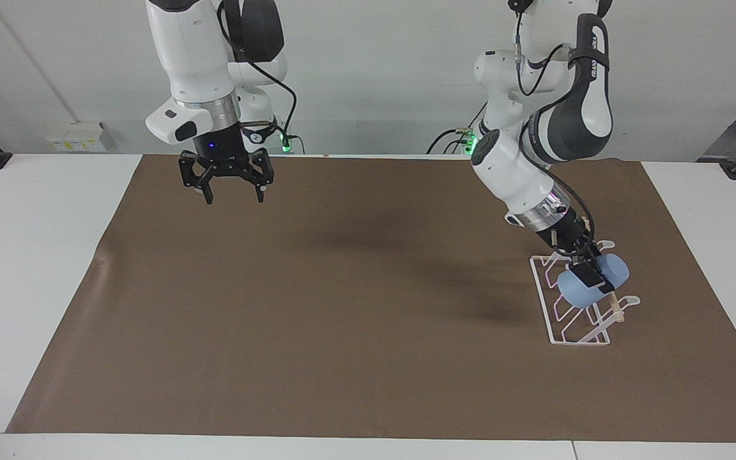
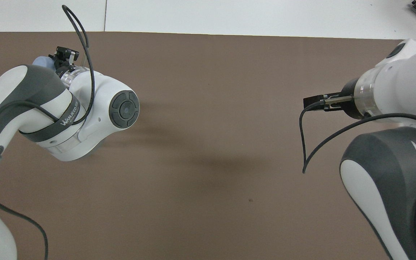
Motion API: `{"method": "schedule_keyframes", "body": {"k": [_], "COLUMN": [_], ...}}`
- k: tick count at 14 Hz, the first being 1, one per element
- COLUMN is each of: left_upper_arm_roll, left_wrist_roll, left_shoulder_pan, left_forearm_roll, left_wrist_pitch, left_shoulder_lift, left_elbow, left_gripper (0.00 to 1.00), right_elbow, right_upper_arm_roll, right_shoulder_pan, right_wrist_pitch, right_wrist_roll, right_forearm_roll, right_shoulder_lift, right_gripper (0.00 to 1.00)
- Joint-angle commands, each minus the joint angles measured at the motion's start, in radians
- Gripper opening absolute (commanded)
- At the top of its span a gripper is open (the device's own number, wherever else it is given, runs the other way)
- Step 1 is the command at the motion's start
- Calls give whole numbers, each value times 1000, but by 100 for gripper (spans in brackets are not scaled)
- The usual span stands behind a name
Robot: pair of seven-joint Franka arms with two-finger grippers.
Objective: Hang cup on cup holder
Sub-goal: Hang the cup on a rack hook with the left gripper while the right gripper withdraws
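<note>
Now the left gripper (image 1: 590,276) is clamped on the small light blue plastic cup (image 1: 593,289), tilted over the white wire cup holder (image 1: 574,308); the right gripper (image 1: 233,189) waits with fingers apart above the brown mat (image 1: 317,306).

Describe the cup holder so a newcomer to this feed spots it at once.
On the brown mat, look toward the left arm's end. There the left gripper holds a light blue cup over the cup holder: a white wire rack with slanted prongs and a pale wooden rod.
</note>
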Motion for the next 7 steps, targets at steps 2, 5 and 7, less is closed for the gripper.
{"method": "schedule_keyframes", "body": {"k": [2,5,7], "left_upper_arm_roll": [-2,-2,-2], "left_wrist_roll": [-12,-12,-11], "left_shoulder_pan": [14,26,26], "left_forearm_roll": [21,21,21], "left_wrist_pitch": [48,57,55], "left_shoulder_lift": [-20,-23,-23], "left_elbow": [-41,-46,-45], "left_gripper": [0,4,75], "right_elbow": [-30,-30,-30], "right_upper_arm_roll": [9,10,10], "right_shoulder_pan": [-15,-13,-15], "right_wrist_pitch": [2,-1,0], "right_wrist_roll": [-11,-12,-12], "right_forearm_roll": [3,3,3], "right_shoulder_lift": [-26,-26,-26], "right_gripper": [100,100,100]}}
